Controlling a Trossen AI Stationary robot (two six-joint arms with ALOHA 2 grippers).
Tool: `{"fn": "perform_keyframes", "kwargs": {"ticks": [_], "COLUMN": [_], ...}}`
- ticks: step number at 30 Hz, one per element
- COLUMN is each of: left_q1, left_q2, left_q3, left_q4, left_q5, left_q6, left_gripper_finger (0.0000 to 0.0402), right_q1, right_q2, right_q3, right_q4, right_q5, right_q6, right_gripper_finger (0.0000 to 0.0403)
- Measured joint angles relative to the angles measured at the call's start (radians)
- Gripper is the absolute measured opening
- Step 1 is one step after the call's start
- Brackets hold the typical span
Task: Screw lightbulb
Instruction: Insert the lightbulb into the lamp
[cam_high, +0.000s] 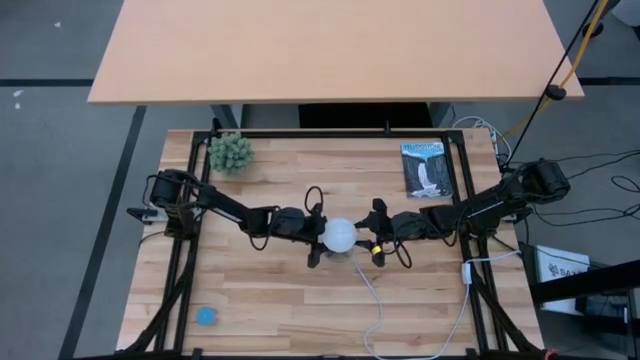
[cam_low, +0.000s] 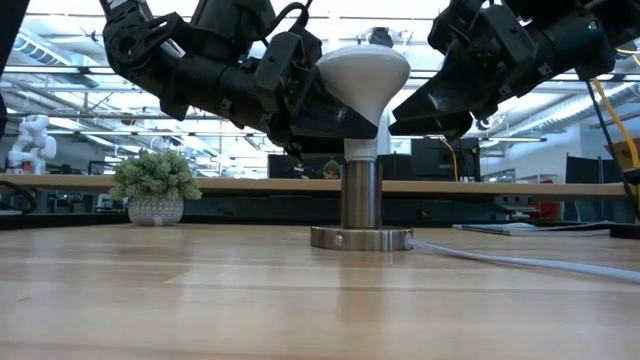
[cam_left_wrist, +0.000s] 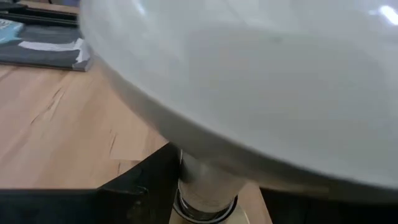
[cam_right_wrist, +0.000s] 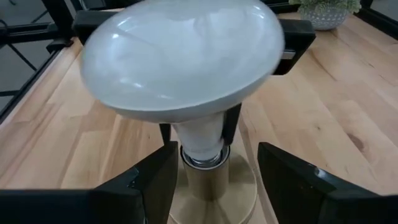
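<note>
Overall: bright, even indoor light in all views.
Source: overhead; low view shows ceiling strip lights in the room beyond, partly blown out.
Shadows: soft, short; faint dark patch on the table (cam_high: 300, 300) under both arms, high view.
Glare: streaky white highlights on the lightbulb (cam_right_wrist: 180, 56) dome, right wrist view; small hot spot far right on the dome in left wrist view.
Blur: lightbulb fills left wrist view, soft, too close to focus; wood grain behind sharper.
Low view: near tabletop blurred, metal socket post (cam_low: 361, 195) crisp w/ bright vertical reflections; arms backlit, nearly silhouetted.
Right wrist: own fingers (cam_right_wrist: 143, 186) near lens soft, dark.
</note>
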Motion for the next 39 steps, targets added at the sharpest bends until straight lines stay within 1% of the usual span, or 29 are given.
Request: {"fn": "perform_keyframes", "kwargs": {"ticks": [10, 13, 15, 17, 21, 23, 28, 30, 33, 37, 39], "left_q1": [0.001, 0.001, 0.001, 0.001, 0.001, 0.001, 0.001, 0.001, 0.001, 0.005, 0.006], "left_q2": [0.0, 0.0, 0.0, 0.0, 0.0, 0.0, 0.0, 0.0, 0.0, 0.0, 0.0], "left_q3": [0.0, 0.0, 0.0, 0.0, 0.001, 0.001, 0.001, 0.001, 0.001, 0.001, 0.001], "left_q4": [-0.001, -0.002, -0.005, -0.005, -0.006, -0.006, -0.006, -0.006, -0.006, -0.006, -0.006], "left_q5": [-0.003, -0.003, -0.003, -0.003, -0.003, -0.004, -0.004, -0.004, -0.004, -0.003, -0.005], "left_q6": [-0.002, -0.003, -0.005, -0.005, -0.006, -0.006, -0.009, -0.009, -0.009, -0.008, -0.009], "left_gripper_finger": [0.0202, 0.0202, 0.0202, 0.0202, 0.0202, 0.0202, 0.0202, 0.0202, 0.0202, 0.0202, 0.0202], "right_q1": [0.0, -0.001, -0.003, -0.005, 0.002, 0.002, 0.003, 0.003, 0.002, 0.003, 0.001], "right_q2": [0.0, 0.0, 0.0, 0.011, 0.046, 0.068, 0.102, 0.108, 0.117, 0.121, 0.121], "right_q3": [0.0, 0.0, 0.0, 0.0, 0.0, 0.0, 0.0, 0.0, 0.0, 0.0, 0.0], "right_q4": [-0.023, -0.06, -0.079, -0.067, 0.021, 0.068, 0.111, 0.111, 0.136, 0.162, 0.163], "right_q5": [0.001, 0.042, 0.058, 0.06, 0.083, 0.081, 0.076, 0.064, 0.017, 0.005, -0.075], "right_q6": [0.005, 0.04, 0.055, 0.073, 0.044, 0.019, 0.019, 0.019, 0.018, 0.017, -0.005], "right_gripper_finger": [0.0189, 0.0174, 0.0153, 0.012, 0.0033, 0.0009, 0.0016, 0.0012, 0.0003, 0.0003, 0.0001]}}
